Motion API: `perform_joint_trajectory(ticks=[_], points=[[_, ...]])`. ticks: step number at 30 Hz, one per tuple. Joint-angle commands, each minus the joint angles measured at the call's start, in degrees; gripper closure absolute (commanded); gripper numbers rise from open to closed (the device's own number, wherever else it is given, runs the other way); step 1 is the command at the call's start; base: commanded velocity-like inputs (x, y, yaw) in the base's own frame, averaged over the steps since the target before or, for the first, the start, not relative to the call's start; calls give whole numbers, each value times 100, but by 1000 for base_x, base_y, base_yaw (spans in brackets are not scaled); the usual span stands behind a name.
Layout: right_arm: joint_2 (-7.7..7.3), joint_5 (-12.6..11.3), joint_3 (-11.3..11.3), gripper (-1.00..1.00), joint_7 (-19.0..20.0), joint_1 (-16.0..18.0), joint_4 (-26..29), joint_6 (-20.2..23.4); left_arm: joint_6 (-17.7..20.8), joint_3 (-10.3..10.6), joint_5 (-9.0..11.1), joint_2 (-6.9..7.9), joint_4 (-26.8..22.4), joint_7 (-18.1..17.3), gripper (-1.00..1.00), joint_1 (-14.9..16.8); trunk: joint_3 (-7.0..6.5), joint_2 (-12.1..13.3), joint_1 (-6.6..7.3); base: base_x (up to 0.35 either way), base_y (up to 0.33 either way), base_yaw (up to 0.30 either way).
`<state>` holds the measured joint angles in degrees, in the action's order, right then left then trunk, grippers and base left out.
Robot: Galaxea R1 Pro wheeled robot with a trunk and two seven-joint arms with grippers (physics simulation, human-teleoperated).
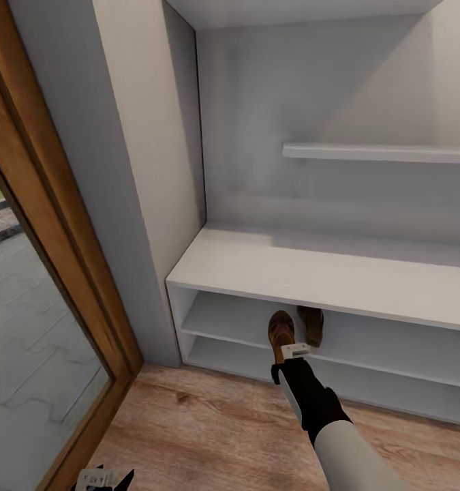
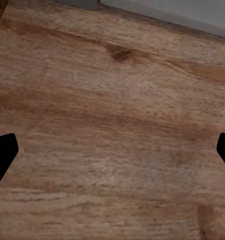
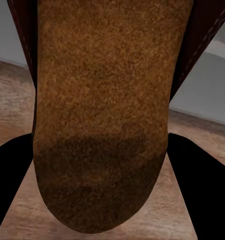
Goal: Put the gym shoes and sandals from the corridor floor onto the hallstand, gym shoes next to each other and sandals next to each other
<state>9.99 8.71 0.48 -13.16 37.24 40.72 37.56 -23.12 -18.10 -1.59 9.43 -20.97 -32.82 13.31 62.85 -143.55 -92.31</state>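
- Sandal in hand [image 1: 281,335]: dark brown, tan footbed up, heel end toward me, toe poking into the upper open shelf level of the hallstand [image 1: 311,273]. Right wrist view has the footbed [image 3: 102,115] close up between my two dark fingers.
- My right tool [image 1: 296,352] is pinching that sandal at the heel, fingers pressed on either side of it.
- Second sandal [image 1: 312,324] already sits on the same shelf level, just beside the held one, further in and to the right.
- Gym shoes: can't place them from these views.
- My left tool [image 2: 112,155] hangs low over bare corridor floor [image 1: 209,429], fingers spread wide, holding nothing.
- Step in hand, as I judge it: setting the second sandal down next to its mate on the shelf.
- To do it well: push a bit deeper so the whole sole is over the shelf board, not hanging off the front edge.
- Keep it level and low under the hallstand's top board so the strap doesn't catch.
- Stay just beside the other sandal without knocking it.
- Spread the fingers only once the sole rests on the board, then draw straight back out.
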Motion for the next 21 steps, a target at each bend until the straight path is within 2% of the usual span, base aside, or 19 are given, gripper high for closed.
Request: perform_joint_trajectory(ticks=[1,7,13,21], points=[[1,52,5,100,7,2,6,41,-9,-44,-17,-3,5,-47,-100,5,5,-2,0,115,0,0],[1,52,5,100,6,2,6,41,-9,-44,-17,-3,5,-42,-100,5,5,-2,0,54,0,0],[1,52,5,100,6,1,13,41,-6,-44,-17,-3,5,-30,-100,5,5,-2,0,214,0,0],[1,52,5,100,6,0,14,41,-9,-45,-17,-4,5,-31,-100,5,5,-2,0,33,0,0]])
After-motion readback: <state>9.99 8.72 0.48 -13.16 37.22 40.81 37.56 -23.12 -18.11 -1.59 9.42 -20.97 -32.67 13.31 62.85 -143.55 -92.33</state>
